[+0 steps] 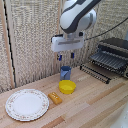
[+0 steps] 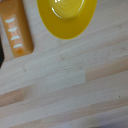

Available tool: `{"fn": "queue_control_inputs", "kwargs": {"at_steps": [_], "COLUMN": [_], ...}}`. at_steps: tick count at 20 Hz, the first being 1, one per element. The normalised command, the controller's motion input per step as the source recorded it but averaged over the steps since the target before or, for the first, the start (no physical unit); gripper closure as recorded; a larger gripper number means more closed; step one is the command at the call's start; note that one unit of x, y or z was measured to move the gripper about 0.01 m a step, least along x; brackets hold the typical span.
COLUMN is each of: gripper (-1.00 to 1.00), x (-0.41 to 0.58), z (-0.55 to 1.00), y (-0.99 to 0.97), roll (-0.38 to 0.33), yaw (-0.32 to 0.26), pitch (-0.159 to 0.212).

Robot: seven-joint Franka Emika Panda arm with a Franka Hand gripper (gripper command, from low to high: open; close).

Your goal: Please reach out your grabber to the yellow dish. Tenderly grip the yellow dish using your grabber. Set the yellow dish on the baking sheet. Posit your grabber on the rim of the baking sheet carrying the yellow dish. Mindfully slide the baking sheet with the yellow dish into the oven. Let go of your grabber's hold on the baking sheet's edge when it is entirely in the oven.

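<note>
Tool (image 1: 65,56) raised above the wooden surface (image 1: 95,102), fingers parted, holding nothing. Yellow dish (image 1: 67,87) resting on the surface — just in front of the blue cup (image 1: 65,73), beside the orange block (image 1: 55,98). Oven (image 1: 112,56) at the exterior view's right, door down.

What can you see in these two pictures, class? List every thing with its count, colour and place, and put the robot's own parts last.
yellow dish: one, bright yellow, on the table below the gripper; also in the wrist view.
orange block: one, orange-yellow, between the dish and the plate; also in the wrist view.
blue cup: one, blue, just behind the dish.
plate: one, white with patterned rim, at the exterior view's left.
oven: one, dark grey, at the exterior view's right, door down.
baking sheet: one, dark wire, in the oven's mouth.
table: one, light wood.
gripper: one, white with blue-tipped jaws, open, above the cup and dish.
</note>
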Motion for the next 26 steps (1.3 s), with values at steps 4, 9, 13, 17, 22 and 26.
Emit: {"fn": "queue_control_inputs", "kwargs": {"at_steps": [4,9,13,17,22,26], "gripper": [-1.0,-1.0,-1.0,-1.0,-1.0,-1.0], "x": [-0.016,0.0,-0.009,-0.031,0.0,0.0], "z": [-0.49,-0.55,-0.52,-0.48,-0.5,-0.4], "y": [-0.33,-0.23,-0.12,-0.04,-0.05,-0.01], "roll": [0.001,-0.01,-0.027,-0.063,-0.075,-0.054], "yaw": [-0.05,-0.018,-0.007,-0.013,-0.003,0.0], "pitch": [0.0,0.036,0.051,0.115,0.083,0.005]}}
